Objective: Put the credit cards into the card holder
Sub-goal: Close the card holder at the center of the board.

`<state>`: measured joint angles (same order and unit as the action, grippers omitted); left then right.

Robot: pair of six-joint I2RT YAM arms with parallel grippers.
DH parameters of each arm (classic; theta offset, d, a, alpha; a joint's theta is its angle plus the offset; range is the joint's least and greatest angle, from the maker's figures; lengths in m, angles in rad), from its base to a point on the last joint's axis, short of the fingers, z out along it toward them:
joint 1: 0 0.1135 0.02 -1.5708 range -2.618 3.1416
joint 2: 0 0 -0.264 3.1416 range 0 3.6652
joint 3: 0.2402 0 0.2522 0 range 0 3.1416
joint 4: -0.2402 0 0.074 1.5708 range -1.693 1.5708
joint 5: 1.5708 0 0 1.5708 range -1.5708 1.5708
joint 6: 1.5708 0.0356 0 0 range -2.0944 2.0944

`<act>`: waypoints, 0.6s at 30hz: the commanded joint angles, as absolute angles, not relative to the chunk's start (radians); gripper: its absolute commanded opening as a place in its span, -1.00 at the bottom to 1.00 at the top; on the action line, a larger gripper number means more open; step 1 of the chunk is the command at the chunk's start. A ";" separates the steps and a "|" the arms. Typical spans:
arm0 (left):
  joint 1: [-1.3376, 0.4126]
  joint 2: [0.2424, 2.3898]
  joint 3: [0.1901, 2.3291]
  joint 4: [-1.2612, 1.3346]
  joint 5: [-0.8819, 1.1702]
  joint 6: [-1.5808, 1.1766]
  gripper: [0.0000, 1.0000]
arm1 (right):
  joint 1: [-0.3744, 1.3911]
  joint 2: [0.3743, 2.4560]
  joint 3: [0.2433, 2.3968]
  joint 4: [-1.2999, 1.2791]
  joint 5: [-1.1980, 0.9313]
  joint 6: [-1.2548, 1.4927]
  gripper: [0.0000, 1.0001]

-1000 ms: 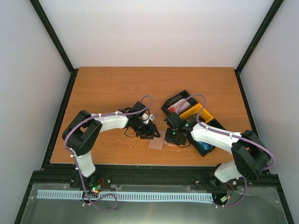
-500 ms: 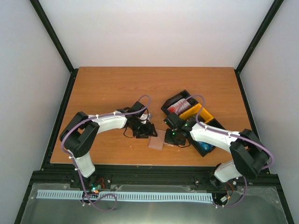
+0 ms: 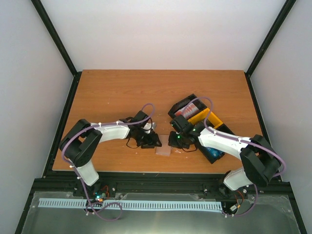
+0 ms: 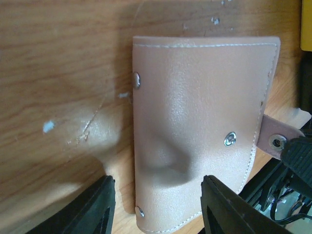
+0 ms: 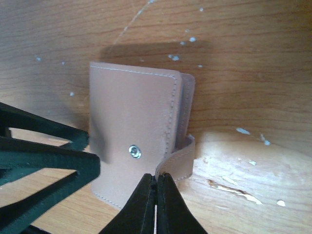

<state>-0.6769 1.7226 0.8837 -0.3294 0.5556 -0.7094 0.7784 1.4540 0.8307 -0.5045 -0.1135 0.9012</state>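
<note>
Counter (image 3: 122,92): wooden top carrying everything listed below.

My left gripper (image 4: 158,207): low over the counter close to the near edge, left of the middle. Its fingers stand apart, one just off the card holder's left edge and the other over its face, and they hold nothing.

Card holder (image 4: 200,122): tan and folded closed, lying flat on the counter about midway along the near edge, between my two grippers. The snaps show on the outer face and no pocket is exposed.

Strap (image 5: 178,156): the closing tab curls loose off the holder's right-hand side and is not snapped down.

My right gripper (image 5: 156,195): fingers pressed together with the tips right at the strap's edge. I cannot tell whether any of the strap is caught between them.

Tray (image 3: 204,118): black and yellow, set slantwise toward the near right corner.

Red credit cards (image 3: 186,111): in the tray's far compartment.

Blue credit cards (image 3: 213,154): in the tray's near compartment, partly hidden under my right arm.

Progress: early. No card shows in the holder or in either gripper.

Left to do: open the holder, pick up the cards and slide them into the pockets.
</note>
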 commanded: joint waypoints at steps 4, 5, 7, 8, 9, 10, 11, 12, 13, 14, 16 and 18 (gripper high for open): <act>-0.753 1.719 0.814 -0.262 0.492 -0.803 0.00 | 0.773 1.476 0.825 -0.411 -0.174 0.849 -0.95; -0.756 1.722 0.806 -0.248 0.473 -0.822 -0.01 | 0.773 1.486 0.825 -0.411 -0.177 0.832 -0.94; -0.756 1.720 0.784 -0.214 0.422 -0.849 -0.04 | 0.773 1.510 0.826 -0.416 -0.181 0.795 -0.95; -0.756 1.716 0.773 -0.200 0.391 -0.865 -0.06 | 0.772 1.523 0.825 -0.417 -0.179 0.779 -0.94; -0.757 1.716 0.766 -0.196 0.354 -0.881 -0.09 | 0.772 1.531 0.821 -0.414 -0.179 0.763 -0.94; -0.758 1.715 0.759 -0.197 0.323 -0.894 -0.11 | 0.770 1.538 0.814 -0.408 -0.182 0.755 -0.94; -0.759 1.716 0.752 -0.198 0.298 -0.904 -0.12 | 0.768 1.547 0.809 -0.403 -0.187 0.749 -0.94; -0.760 1.718 0.746 -0.196 0.283 -0.909 -0.12 | 0.766 1.553 0.805 -0.402 -0.192 0.743 -0.94; -0.760 1.721 0.739 -0.191 0.273 -0.913 -0.13 | 0.766 1.555 0.800 -0.393 -0.202 0.734 -0.94; -0.761 1.722 0.731 -0.185 0.267 -0.914 -0.13 | 0.764 1.554 0.795 -0.380 -0.210 0.725 -0.94; -0.761 1.720 0.717 -0.176 0.258 -0.919 -0.13 | 0.761 1.543 0.788 -0.360 -0.217 0.706 -0.94; -0.760 1.712 0.697 -0.169 0.247 -0.927 -0.13 | 0.745 1.531 0.791 -0.358 -0.219 0.686 -0.94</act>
<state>-0.7567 1.6688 0.7692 -0.1238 0.4267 -0.8948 0.7639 1.5436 0.8062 -0.3973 -0.1944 0.7467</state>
